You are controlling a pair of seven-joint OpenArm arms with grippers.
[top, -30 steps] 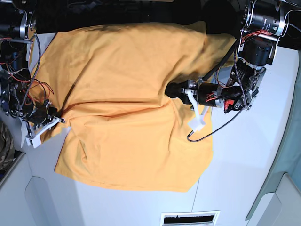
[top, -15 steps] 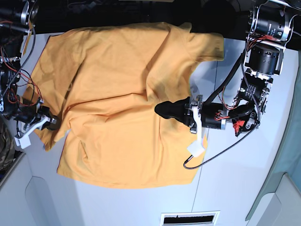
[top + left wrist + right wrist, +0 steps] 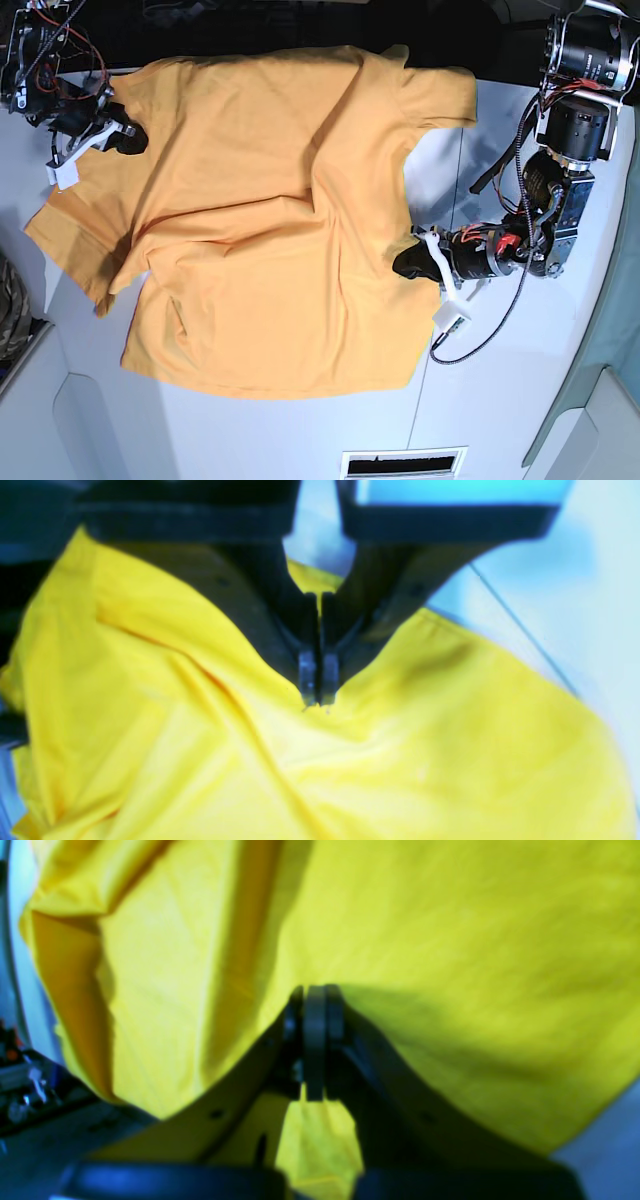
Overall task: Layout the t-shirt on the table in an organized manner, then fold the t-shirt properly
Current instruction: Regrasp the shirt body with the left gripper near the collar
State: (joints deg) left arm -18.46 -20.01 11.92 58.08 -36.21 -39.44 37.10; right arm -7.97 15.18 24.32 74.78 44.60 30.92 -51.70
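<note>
The orange-yellow t-shirt [image 3: 270, 220] lies spread and wrinkled across the white table [image 3: 520, 380], with one sleeve at the top right and another at the left edge. In the base view my left gripper [image 3: 405, 262] sits at the shirt's right edge. The left wrist view shows its jaws pressed together, with the t-shirt [image 3: 400, 740] lying below the tips of the left gripper [image 3: 316, 687]. My right gripper [image 3: 130, 140] is at the shirt's upper left. In the right wrist view the right gripper [image 3: 314, 1005] is shut against the t-shirt [image 3: 450, 940], where a crease meets the tips.
A camouflage cloth [image 3: 10, 310] shows at the far left edge. A vent slot [image 3: 400, 465] lies in the table near the bottom. A thin dark seam [image 3: 520, 625] crosses the tabletop. A teal panel [image 3: 615, 330] borders the right side, and dark space lies behind the table's top edge.
My right gripper travelled from the shirt's lower left up to its upper left, and the left sleeve now lies spread out. My left gripper slid right to the shirt's right edge.
</note>
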